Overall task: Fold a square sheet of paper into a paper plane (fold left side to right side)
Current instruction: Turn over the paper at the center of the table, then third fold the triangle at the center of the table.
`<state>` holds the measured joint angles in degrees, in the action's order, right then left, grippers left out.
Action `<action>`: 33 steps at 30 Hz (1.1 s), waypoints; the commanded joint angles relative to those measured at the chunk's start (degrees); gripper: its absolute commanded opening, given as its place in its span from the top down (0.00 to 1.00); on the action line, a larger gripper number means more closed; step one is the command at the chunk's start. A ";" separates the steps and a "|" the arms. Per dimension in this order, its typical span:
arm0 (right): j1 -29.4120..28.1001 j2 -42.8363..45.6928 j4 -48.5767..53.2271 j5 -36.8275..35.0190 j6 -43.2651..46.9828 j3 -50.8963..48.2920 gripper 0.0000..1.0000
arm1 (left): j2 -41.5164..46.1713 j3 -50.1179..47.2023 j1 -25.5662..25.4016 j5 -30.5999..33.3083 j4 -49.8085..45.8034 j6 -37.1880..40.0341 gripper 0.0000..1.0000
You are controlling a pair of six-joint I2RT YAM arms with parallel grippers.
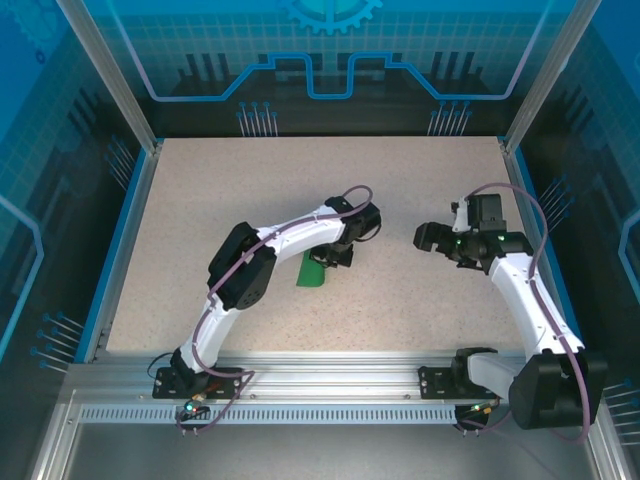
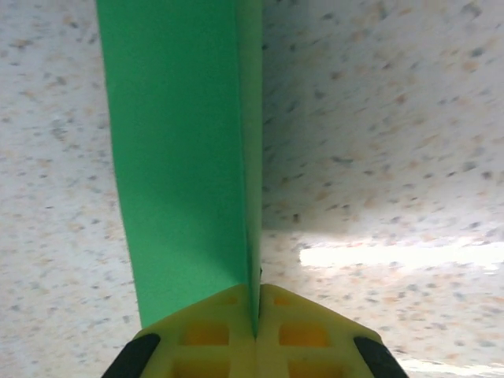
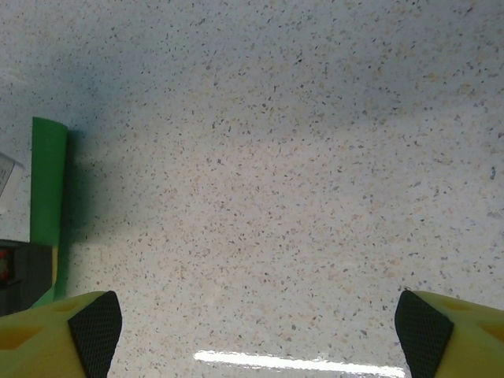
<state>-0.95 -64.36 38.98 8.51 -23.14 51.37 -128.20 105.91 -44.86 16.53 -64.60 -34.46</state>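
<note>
Left jaws clenched on the folded square sheet of paper (image 2: 181,157), at the centre of the table (image 1: 200,200). Right jaws released, over the table's right half. Risk: with nothing pinning it, a pull may skew the crease.

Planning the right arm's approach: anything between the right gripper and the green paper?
Top view: from the open right gripper, bare table, then the left gripper, shut on the green paper. The right wrist view also shows bare table up to the paper.
</note>
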 commanded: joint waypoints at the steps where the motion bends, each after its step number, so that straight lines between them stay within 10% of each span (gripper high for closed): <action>1: 1.04 1.17 -1.25 3.21 -0.70 -2.18 0.07 | -2.19 1.68 2.08 -9.48 2.18 -1.31 0.98; 17: -2.88 -5.17 -4.88 10.99 -0.88 -2.73 0.10 | 10.62 -7.58 7.06 -29.66 18.24 3.36 0.49; 33: -20.07 -33.98 -13.82 8.66 -5.86 14.63 0.73 | 33.06 -43.51 22.35 -40.55 45.09 -0.29 0.29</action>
<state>-19.62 -94.26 27.62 18.00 -27.75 62.19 -96.55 65.49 -23.59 -18.87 -25.85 -32.71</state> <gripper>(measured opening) 0.297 0.712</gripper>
